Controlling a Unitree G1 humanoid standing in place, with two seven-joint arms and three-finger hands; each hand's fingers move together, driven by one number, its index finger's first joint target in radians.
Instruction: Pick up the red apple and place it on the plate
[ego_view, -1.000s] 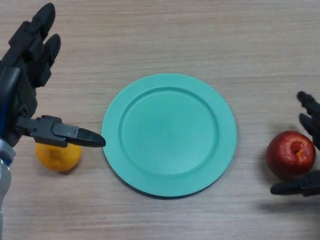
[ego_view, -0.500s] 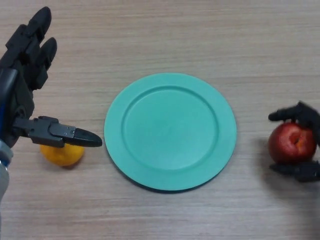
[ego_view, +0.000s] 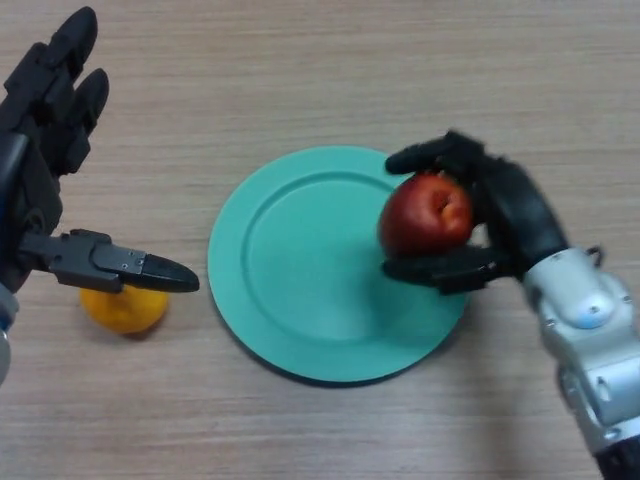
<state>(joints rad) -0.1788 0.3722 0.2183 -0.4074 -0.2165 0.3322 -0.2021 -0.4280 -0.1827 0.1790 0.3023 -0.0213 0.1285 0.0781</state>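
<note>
The red apple (ego_view: 425, 213) is held in my right hand (ego_view: 505, 215), whose fingers and thumb are curled round it. It is over the right part of the teal plate (ego_view: 300, 270); I cannot tell whether it touches the plate. My left hand (ego_view: 50, 180) is open at the far left, fingers straight and thumb pointing right, above an orange.
An orange (ego_view: 122, 307) lies on the wooden table (ego_view: 320, 60) left of the plate, partly under my left thumb.
My right hand closed on the apple at the right edge and carried it left, to over the plate's right part. The left hand has hardly moved.
</note>
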